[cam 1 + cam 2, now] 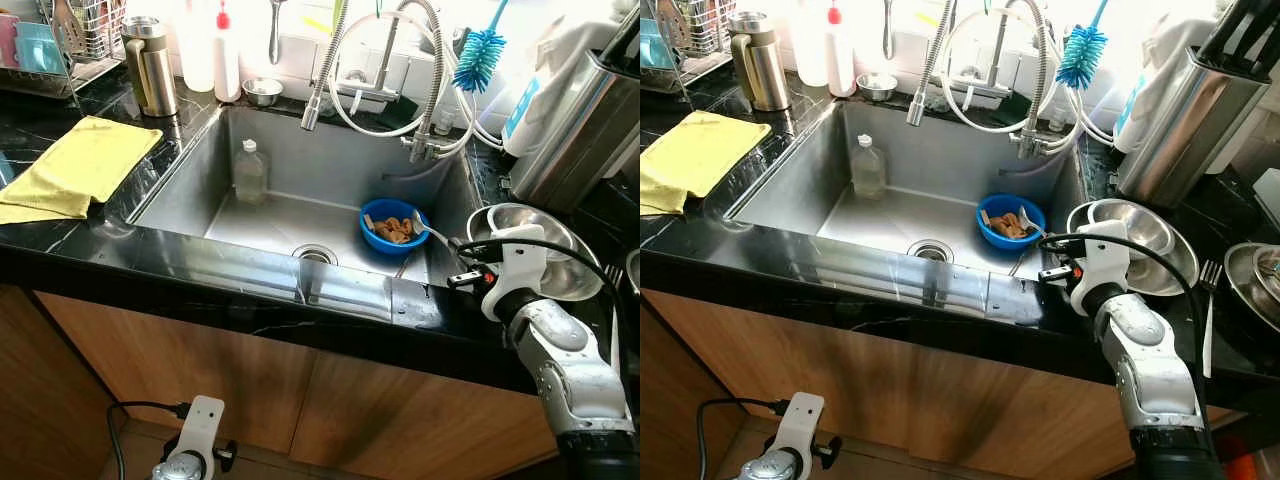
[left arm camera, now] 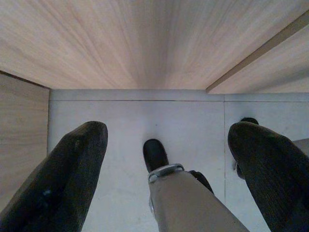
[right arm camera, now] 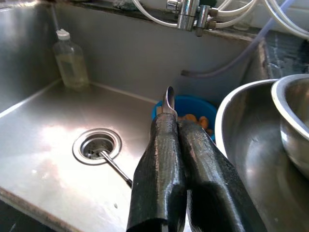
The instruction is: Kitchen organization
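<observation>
My right gripper is shut on the handle of a metal spoon. It holds the spoon just above the sink's right front corner, with the spoon's bowl at the near rim of a blue bowl. That bowl sits on the sink floor with brown food scraps in it. In the head views the spoon sticks out leftward from the right gripper. My left gripper hangs idle and open beside the wooden cabinet front, above a pale floor.
In the steel sink stand a clear bottle and a thin utensil by the drain. Nested steel bowls sit right of the gripper, a fork beyond. The hose faucet overhangs. A yellow cloth lies left.
</observation>
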Motion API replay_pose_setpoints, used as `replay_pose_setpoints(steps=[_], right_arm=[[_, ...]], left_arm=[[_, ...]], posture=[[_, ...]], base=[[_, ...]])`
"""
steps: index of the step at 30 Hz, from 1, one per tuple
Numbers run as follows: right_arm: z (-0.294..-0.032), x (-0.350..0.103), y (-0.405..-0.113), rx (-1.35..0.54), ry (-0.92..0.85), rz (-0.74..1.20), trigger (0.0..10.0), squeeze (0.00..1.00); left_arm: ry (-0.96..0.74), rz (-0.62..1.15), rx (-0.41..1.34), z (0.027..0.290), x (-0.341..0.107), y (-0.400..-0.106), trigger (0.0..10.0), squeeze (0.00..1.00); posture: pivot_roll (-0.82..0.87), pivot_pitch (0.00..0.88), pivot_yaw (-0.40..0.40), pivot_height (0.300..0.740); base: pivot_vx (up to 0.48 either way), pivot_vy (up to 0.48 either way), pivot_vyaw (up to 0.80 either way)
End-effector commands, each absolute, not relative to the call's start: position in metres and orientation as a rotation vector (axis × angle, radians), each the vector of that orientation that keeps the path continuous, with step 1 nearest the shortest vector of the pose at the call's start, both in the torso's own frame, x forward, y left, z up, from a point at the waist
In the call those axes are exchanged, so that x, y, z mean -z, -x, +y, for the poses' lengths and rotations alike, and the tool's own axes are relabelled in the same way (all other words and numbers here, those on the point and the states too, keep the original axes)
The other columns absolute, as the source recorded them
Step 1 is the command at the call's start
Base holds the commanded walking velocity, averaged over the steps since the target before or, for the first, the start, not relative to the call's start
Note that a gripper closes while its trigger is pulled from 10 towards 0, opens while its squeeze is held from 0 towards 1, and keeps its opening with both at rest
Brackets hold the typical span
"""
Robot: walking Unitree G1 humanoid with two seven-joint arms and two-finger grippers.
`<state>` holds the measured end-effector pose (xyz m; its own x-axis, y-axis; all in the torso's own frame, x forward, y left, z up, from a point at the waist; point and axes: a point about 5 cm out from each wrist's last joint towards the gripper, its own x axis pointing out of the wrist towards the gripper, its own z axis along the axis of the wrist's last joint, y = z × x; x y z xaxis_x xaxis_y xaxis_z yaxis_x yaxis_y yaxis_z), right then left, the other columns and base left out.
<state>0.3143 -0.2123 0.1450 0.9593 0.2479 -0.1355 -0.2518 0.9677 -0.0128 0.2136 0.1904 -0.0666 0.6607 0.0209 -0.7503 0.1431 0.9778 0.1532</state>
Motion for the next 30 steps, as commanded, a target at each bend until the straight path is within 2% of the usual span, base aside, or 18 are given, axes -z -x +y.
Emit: replay_pose_setpoints(steps=[1, 18, 19, 21, 22, 23, 30], right_arm=[[-0.217, -0.153, -0.318, -0.257, 0.015, 0.103, 10.0, 0.0], [-0.216, -0.156, -0.329, -0.282, 0.01, 0.103, 10.0, 0.01], [-0.216, -0.156, -0.329, -0.281, 0.009, 0.102, 10.0, 0.36], [-0.216, -0.156, -0.329, -0.28, 0.008, 0.101, 10.0, 0.36], [-0.216, -0.157, -0.33, -0.279, 0.008, 0.099, 10.0, 0.96], [-0.215, -0.157, -0.33, -0.277, 0.006, 0.097, 10.0, 0.98], [-0.213, -0.158, -0.33, -0.279, 0.011, 0.091, 10.0, 0.96]], left_arm=[[-0.206, 0.865, 0.073, 0.187, 0.069, -0.211, 10.0, 0.0], [-0.203, 0.868, 0.068, 0.188, 0.069, -0.211, 10.0, 0.0], [-0.203, 0.868, 0.068, 0.188, 0.069, -0.211, 10.0, 0.0], [-0.204, 0.868, 0.068, 0.188, 0.069, -0.211, 10.0, 0.0], [-0.204, 0.869, 0.068, 0.188, 0.069, -0.211, 10.0, 0.0], [-0.204, 0.869, 0.068, 0.188, 0.069, -0.211, 10.0, 0.0], [-0.204, 0.868, 0.067, 0.188, 0.069, -0.211, 10.0, 0.0]], posture=[[0.17, 0.079, -0.142, 0.736], [0.17, 0.093, -0.141, 0.736], [0.17, 0.094, -0.141, 0.736], [0.17, 0.094, -0.141, 0.736], [0.17, 0.095, -0.14, 0.736], [0.17, 0.095, -0.14, 0.736], [0.17, 0.092, -0.141, 0.736]], base=[[0.0, 0.0, 0.0], [0.0, 0.0, 0.0], [0.0, 0.0, 0.0], [0.0, 0.0, 0.0], [0.0, 0.0, 0.0], [0.0, 0.0, 0.0], [0.0, 0.0, 0.0]])
